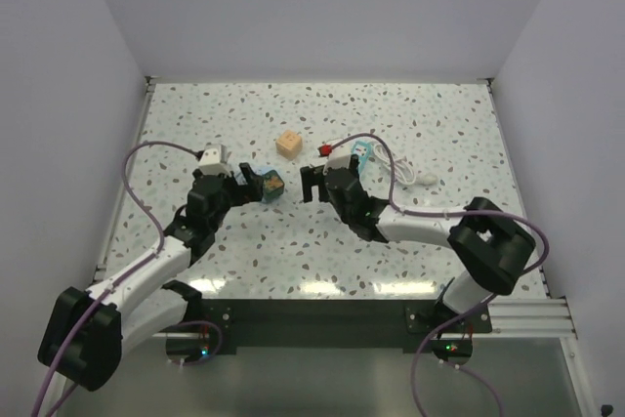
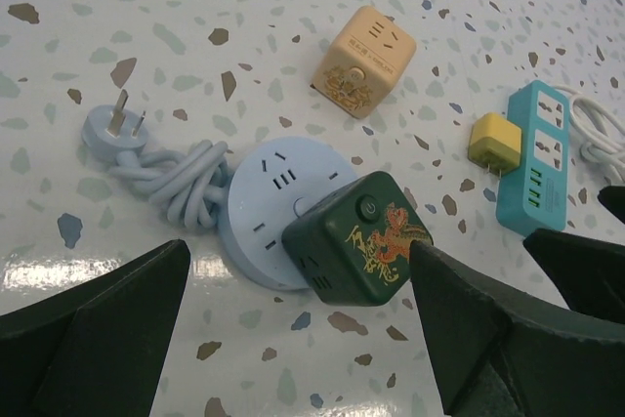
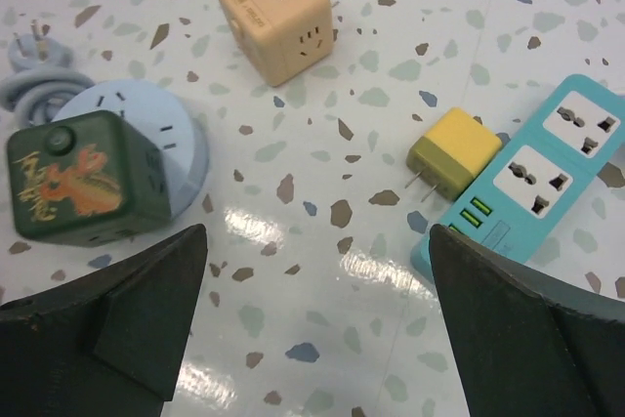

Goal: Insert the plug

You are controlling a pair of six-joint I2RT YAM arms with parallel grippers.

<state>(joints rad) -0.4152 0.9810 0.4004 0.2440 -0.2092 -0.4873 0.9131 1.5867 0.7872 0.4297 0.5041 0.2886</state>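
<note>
Top view: both arms are reaching toward the middle of the desk (image 1: 439, 124). The left hand (image 1: 246, 185) and right hand (image 1: 311, 184) are facing each other, and the plug (image 1: 270, 185) is sitting between them, nearer the left. Too small here to judge how it is seated.

Left wrist view: the left hand is standing wide apart, one finger on each side of the plug, not clamping it. One fingertip is sitting very close to the cube's edge; contact cannot be told. The plug, dark green with a dragon print, is resting tilted on the round pale-blue socket (image 2: 259, 197) and overhanging its near rim. Its prongs are hidden. Only this view is showing the socket's coiled cord (image 2: 181, 183) in full, lying at the socket's left side.

Right wrist view: the right hand is also gaping wide, holding nothing, with bare desk between its fingers. This view is showing the yellow block (image 3: 454, 151) lying prongs outward against the teal power strip (image 3: 532, 178), with the tan cube (image 3: 278, 17) standing apart beyond
</note>
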